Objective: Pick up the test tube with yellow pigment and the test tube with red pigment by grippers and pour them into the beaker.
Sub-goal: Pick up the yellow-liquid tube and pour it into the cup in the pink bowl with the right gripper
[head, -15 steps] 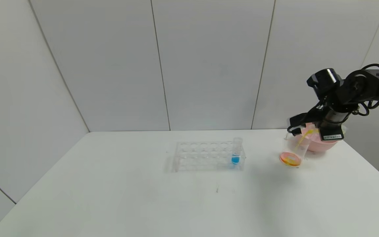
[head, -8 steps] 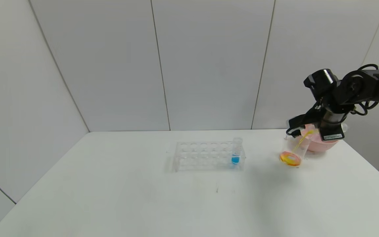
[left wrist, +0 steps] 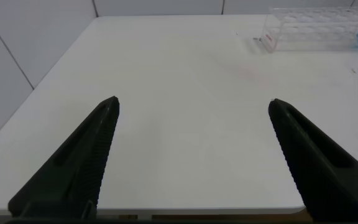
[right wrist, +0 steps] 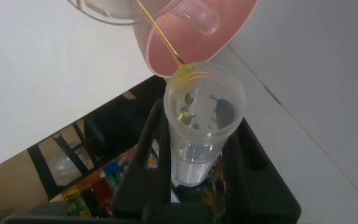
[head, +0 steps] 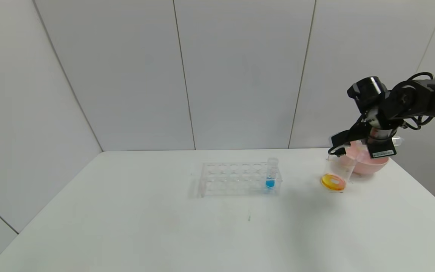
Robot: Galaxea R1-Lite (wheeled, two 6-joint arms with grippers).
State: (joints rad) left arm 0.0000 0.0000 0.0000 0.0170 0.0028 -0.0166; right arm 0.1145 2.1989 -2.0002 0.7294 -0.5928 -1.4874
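1. Right claw is raised at the far right of the white bench, just above the beaker and in front of the pink bowl. It pinches the test tube with yellow pigment, tipped so the mouth points down toward the beaker; judging by that tilt, it's held this way to drain the last drops.

2. Right wrist view: a thin yellow thread runs from the tube's lip; the tube looks nearly empty, w/ only droplets on its wall. Tube is clear, round, smooth plastic or glass.

3. The beaker is a small clear tapered cup standing on the bench, touching or just beside the pink bowl; can't tell which. Its bottom holds a yellow-orange pool w/ a red ring, so both colours seem to be in already.

4. The test tube with red pigment isn't clearly visible from the head; a clear tube-like shape lies in the pink bowl in the right wrist view, poss. that one.

5. Mid-bench stands a clear rack w/ rows of round holes. Its right end holds an upright tube with blue liquid, not part of the job.

6. Left claw is spread wide, idle over the near left of the bench, well apart from the rack.
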